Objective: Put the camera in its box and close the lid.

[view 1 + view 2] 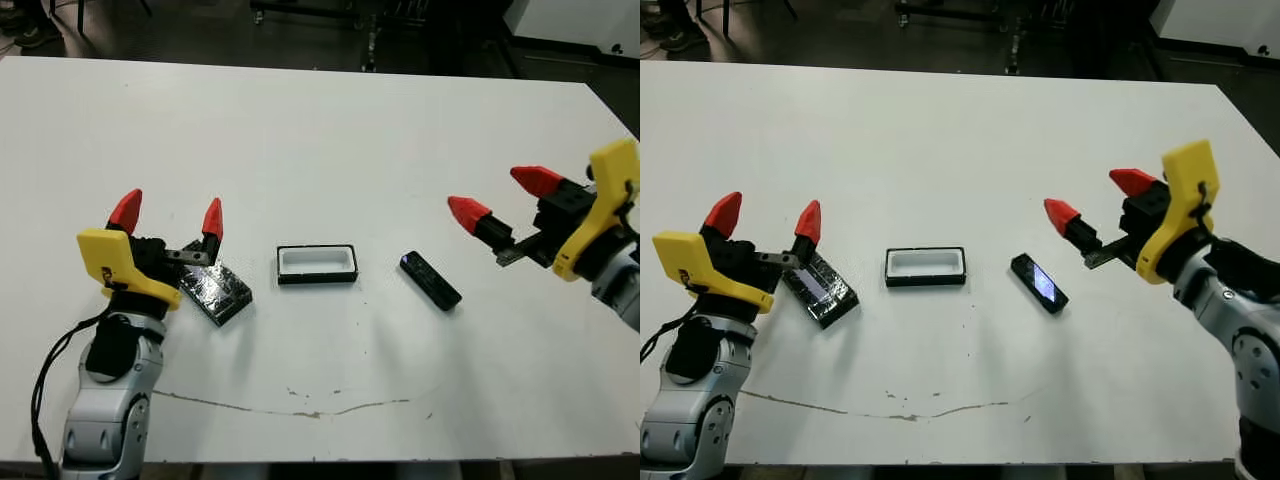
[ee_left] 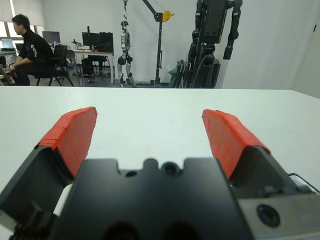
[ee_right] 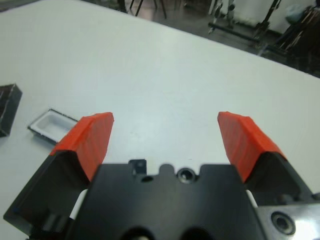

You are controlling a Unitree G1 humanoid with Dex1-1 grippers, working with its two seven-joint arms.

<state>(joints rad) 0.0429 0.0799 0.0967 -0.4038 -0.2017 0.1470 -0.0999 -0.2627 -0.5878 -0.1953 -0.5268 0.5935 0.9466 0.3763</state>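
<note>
The box (image 1: 317, 264), a shallow black tray lined in white, lies open and empty at the table's middle. To its right the camera (image 1: 430, 280), a slim black bar, lies flat at a slant. The glossy speckled lid (image 1: 217, 291) rests on the table left of the box. My left gripper (image 1: 168, 213) hovers open well above the table by the lid's left end, holding nothing. Farther right, my right gripper (image 1: 493, 197) is open and raised, to the right of the camera and apart from it. In the right wrist view the box (image 3: 51, 125) and a corner of the lid (image 3: 8, 107) show.
The white table (image 1: 330, 150) stretches wide behind the objects, with a thin scratch line (image 1: 300, 410) near its front edge. Beyond the far edge, in the left wrist view, a seated person (image 2: 30, 50) and robot stands (image 2: 212, 40) fill the room.
</note>
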